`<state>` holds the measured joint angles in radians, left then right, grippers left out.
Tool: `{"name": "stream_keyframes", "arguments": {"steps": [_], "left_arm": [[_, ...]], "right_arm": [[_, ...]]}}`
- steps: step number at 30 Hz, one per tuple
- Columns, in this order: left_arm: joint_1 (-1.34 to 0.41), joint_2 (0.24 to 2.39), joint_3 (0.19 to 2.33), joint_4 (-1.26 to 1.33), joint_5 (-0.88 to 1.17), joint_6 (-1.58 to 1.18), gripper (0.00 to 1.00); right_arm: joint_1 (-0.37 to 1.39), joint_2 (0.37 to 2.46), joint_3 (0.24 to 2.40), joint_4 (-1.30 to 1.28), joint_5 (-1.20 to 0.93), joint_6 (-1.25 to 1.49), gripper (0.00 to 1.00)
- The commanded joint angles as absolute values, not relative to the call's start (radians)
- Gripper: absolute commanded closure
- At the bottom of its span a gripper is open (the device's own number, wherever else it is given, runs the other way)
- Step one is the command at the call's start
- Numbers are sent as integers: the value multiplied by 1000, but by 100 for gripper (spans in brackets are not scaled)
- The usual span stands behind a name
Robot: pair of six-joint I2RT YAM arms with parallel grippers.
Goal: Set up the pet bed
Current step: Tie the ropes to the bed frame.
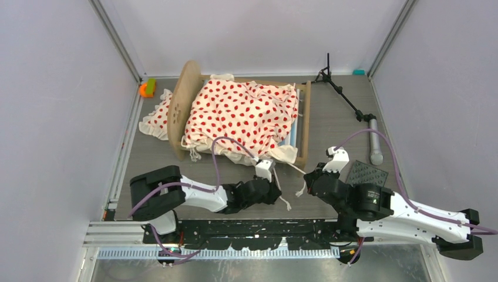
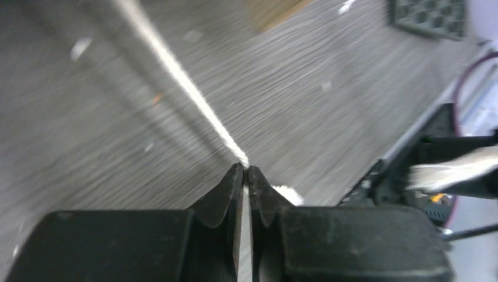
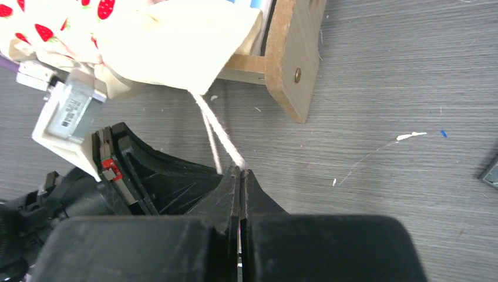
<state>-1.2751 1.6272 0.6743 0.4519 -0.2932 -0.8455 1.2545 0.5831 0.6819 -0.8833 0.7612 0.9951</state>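
**padfoot_22:** Quick check, where's the pet bed (image 1: 246, 111) sitting and what are the arms up to?

**yam_tinkerer:** Bed's at 12 o'clock from the arm bases, mid table (image 1: 340, 129). Its round head board (image 1: 183, 106) is at the 9 o'clock end and the foot board (image 1: 305, 123) at 3. The polka-dot bedding (image 1: 235, 108) is heaped over the frame, all rumpled, with a small ruffled pillow lying past the head board. The striped mattress (image 1: 295, 130) only peeks out by the foot board.

**padfoot_22:** And the grippers?

**yam_tinkerer:** Both are down at the bed's 6 o'clock side. The left gripper (image 2: 245, 170) has its jaws pinched nearly together on a white cord (image 2: 188, 88) that runs taut away from the tips. The right gripper (image 3: 241, 173) is clamped fully closed on one of a pair of ties (image 3: 214, 132) coming out of the bedding's cream corner, right by the foot board's near leg.

**padfoot_22:** Why strings and not the fabric?

**yam_tinkerer:** My guess is the ties are the cover's handles. With one end each, the arms can pull that corner square over the frame or knot it down. The left wrist view is too blurry to tell where its cord joins the bedding. The tripod stand (image 1: 343, 94) at 1 o'clock and the studded mat (image 1: 367, 174) at the right gripper's 3 o'clock are just bystanders.
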Motion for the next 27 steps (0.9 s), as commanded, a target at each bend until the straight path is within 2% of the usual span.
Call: {"name": "stream_keyframes", "arguments": {"steps": [1, 9, 11, 20, 24, 27], "left_arm": [[-1279, 1665, 569, 551, -403, -962, 84], [-1288, 1519, 468, 522, -461, -959, 42], [-1290, 1411, 443, 439, -495, -950, 37], [-1296, 934, 381, -4, -657, -913, 35], [-1297, 808, 375, -150, -706, -894, 35], [-1297, 744, 362, -203, -720, -893, 35]], "right_arm": [[1254, 632, 666, -856, 769, 1023, 100], [1254, 807, 651, -686, 738, 1045, 100], [1254, 846, 650, -645, 719, 1058, 100], [1255, 1042, 634, -444, 702, 1226, 100], [1255, 1154, 573, -225, 732, 1354, 100], [1255, 1231, 555, -174, 792, 1438, 100]]}}
